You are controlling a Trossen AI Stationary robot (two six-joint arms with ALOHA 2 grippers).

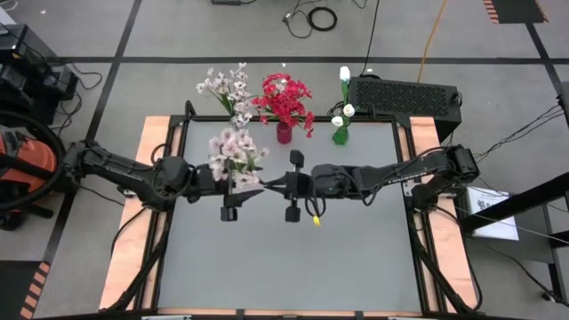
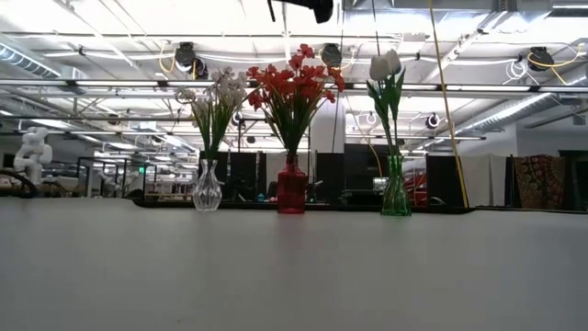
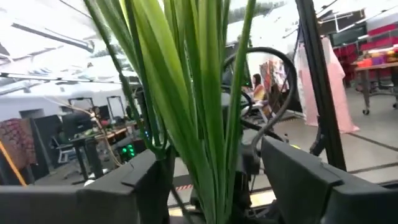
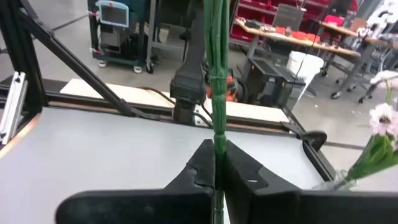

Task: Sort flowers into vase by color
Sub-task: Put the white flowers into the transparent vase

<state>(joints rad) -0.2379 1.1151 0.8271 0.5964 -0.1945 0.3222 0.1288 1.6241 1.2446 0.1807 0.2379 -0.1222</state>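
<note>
A stem of pale pinkish-white blossoms (image 1: 233, 151) is held in the air over the table's middle, above what the low view takes in. My right gripper (image 1: 271, 184) (image 4: 217, 177) is shut on its green stem (image 4: 217, 93). My left gripper (image 1: 244, 188) (image 3: 214, 186) faces it, open, with one finger on each side of the long green leaves (image 3: 193, 93). At the far edge stand a clear vase of pale blossoms (image 2: 208, 188), a red vase of red blooms (image 2: 292, 188) and a green vase of white buds (image 2: 395, 188). My right gripper pinches the bare green stem (image 4: 218, 146) between its two shut fingers. It comes level from the table's right side, with the fingers across the stem. The flower stands upright, lifted clear of the table. My left gripper's fingers (image 3: 146, 180) flank the leaves; I cannot tell whether they touch.
The three vases (image 1: 284, 133) line the table's far edge, with a black perforated box (image 1: 404, 93) behind the far right corner. The grey tabletop (image 1: 284, 267) stretches toward the near edge, with wooden strips along both sides. An orange vacuum (image 1: 22, 164) sits on the floor to the left.
</note>
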